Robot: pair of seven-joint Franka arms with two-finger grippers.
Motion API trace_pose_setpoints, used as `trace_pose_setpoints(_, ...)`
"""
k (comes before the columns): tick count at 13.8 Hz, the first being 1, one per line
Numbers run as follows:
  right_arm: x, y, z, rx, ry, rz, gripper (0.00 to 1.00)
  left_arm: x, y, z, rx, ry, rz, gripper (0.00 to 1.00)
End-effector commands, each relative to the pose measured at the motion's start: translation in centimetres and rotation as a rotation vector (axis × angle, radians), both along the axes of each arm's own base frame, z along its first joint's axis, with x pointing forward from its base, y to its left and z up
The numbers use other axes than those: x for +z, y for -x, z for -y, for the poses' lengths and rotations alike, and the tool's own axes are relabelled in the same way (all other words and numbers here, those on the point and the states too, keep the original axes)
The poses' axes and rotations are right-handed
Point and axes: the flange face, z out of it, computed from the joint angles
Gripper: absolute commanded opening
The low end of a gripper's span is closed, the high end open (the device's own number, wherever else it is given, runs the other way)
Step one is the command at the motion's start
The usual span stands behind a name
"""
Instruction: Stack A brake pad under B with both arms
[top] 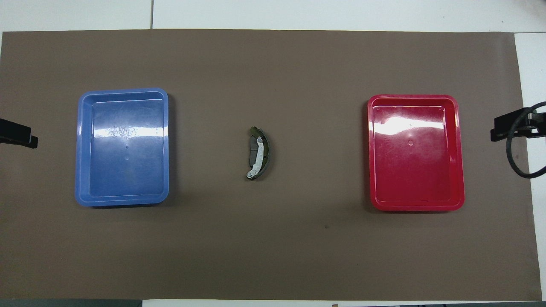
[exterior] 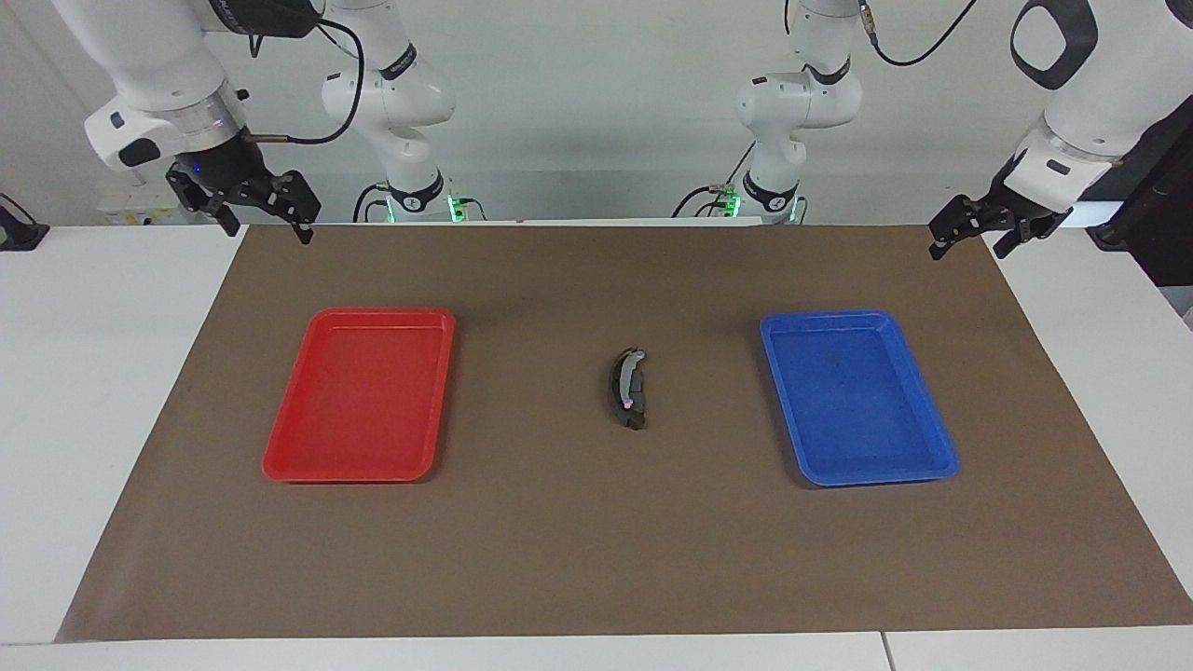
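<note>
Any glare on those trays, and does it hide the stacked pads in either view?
Overhead view: white glare bands lie across the blue tray and the red tray; the curved pad B at mid-mat is glare-free, its silver strip plain. Facing view: both trays look matte; B casts only a faint shadow.
</note>
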Motion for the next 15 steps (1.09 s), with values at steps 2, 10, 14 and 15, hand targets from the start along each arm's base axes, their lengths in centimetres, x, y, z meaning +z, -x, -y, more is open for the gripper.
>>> trace_pose_setpoints(2,0.21,-0.91,0.06,0.025,-0.020,-0.009,1.00,-0.15,0.14,-0.23,0.012,0.008,0.008,1.00)
trace_pose_setpoints(10,-0.21,-0.97,-0.26,0.028,-0.019,0.001,1.00,-0.15,0.14,-0.23,0.012,0.008,0.008,1.00)
trace_pose_setpoints(14,-0.22,-0.97,-0.26,0.025,-0.019,0.002,1.00,-0.15,0.14,-0.14,0.011,0.008,0.008,1.00)
trace_pose_setpoints(15,-0.21,-0.97,-0.24,0.025,-0.018,0.001,1.00,-0.15,0.14,-0.14,0.011,0.008,0.008,1.00)
